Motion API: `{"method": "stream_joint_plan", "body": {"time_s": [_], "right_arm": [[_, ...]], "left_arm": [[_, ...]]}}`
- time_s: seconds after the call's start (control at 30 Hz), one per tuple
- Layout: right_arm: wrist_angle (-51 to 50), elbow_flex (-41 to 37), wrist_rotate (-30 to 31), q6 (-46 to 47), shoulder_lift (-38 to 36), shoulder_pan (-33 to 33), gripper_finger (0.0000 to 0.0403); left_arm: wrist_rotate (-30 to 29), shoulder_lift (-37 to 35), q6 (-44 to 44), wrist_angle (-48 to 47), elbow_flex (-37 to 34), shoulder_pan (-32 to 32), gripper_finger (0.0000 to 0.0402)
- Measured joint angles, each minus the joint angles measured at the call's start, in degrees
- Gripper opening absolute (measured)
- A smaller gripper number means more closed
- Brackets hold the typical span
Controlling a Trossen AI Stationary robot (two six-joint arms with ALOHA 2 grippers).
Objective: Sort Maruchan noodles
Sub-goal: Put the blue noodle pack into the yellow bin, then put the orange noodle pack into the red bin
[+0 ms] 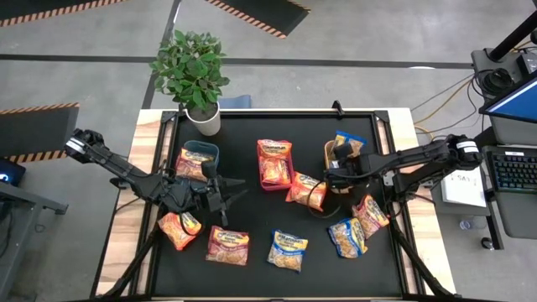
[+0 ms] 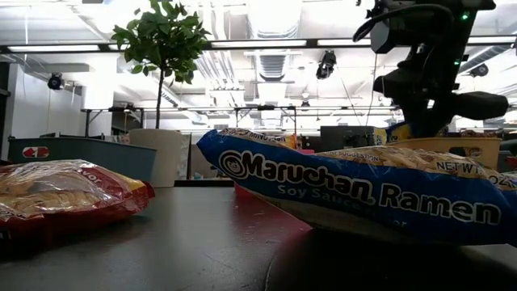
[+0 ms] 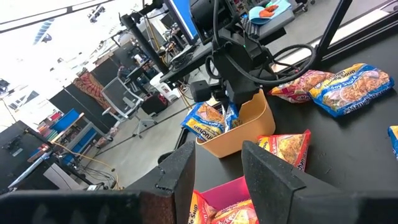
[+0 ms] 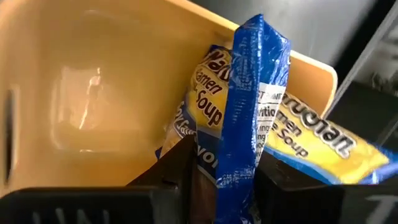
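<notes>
Gripping a blue-and-yellow packet [image 4: 252, 106] edgewise between its two dark fingers, the right claw [image 1: 338, 158] sits over the tan bin [image 1: 329, 149] at the table's right rear; the packet stands upright inside that bin, leaning against a second blue-and-yellow packet [image 4: 311, 140] that overhangs the rim. The left claw [image 1: 220, 189] hovers above the black table [image 1: 252, 138] at left centre, fingers [image 3: 267, 165] parted a little with nothing between them. Just behind it the teal bin [image 1: 201, 153] holds an orange packet [image 1: 190, 163]. At centre the red bin [image 1: 275, 148] holds red-pink packets [image 1: 273, 164], and an orange packet [image 1: 304, 190] lies just beside it. Along the front lie loose packets: one orange [image 1: 179, 228], one red-pink [image 1: 228, 245], two blue-and-yellow [image 1: 288, 250] [image 1: 347, 236], and another red-pink [image 1: 370, 215]. A potted plant [image 1: 193, 69] stands at the rear left corner.
</notes>
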Motion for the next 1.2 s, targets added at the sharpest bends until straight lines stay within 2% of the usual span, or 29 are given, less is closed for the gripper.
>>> {"method": "stream_joint_plan", "body": {"time_s": [0.17,0.6,1.07,1.2], "right_arm": [[0.1,0.0,0.4,4.7,-0.1,-1.4,0.0126],[0.2,0.0,4.3,6.6,-0.2,-2.7,0.0182],[-0.3,7.6,8.8,7.2,-0.2,-2.8,0.0201],[-0.4,12.3,9.4,11.9,-0.2,-2.8,0.0201]], "left_arm": [[0.0,0.0,0.0,0.9,0.0,0.0,0.0115],[0.0,0.0,0.9,0.9,0.0,0.0,0.0115],[0.0,0.0,0.9,0.9,0.0,0.0,0.0115],[0.0,0.0,0.9,0.9,0.0,0.0,0.0115]]}}
